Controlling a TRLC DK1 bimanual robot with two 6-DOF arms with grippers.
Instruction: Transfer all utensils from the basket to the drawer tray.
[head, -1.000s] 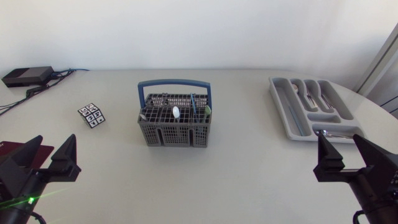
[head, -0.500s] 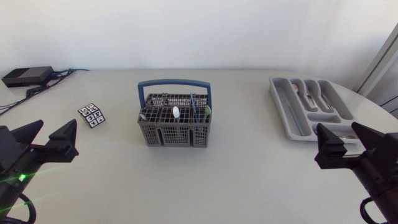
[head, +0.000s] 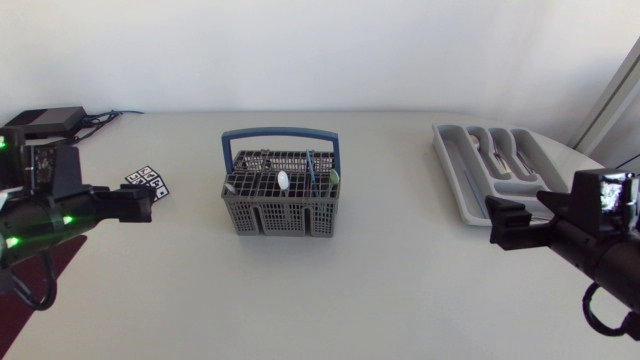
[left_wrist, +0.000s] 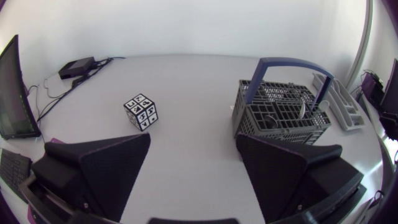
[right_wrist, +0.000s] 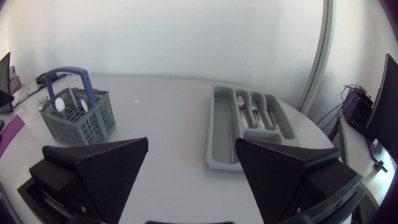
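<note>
The left gripper (left_wrist: 194, 140) hangs at the table's left, fingers apart and empty, just beside a patterned cube (head: 148, 183). The basket (head: 280, 195) stands mid-table with the utensils (head: 283, 180) upright inside. The tray (head: 500, 175) lies far right, and the right gripper (right_wrist: 191, 143) near it is spread and empty too.

The basket's arched handle could likely snag a descending finger and tip it. The pale table (head: 380, 280) looks smooth, so the basket may slide.

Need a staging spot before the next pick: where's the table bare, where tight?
Bare table lies between the basket and the drawer tray, and along the near side of the basket. Tighter between basket and marker cube, by the left gripper.
</note>
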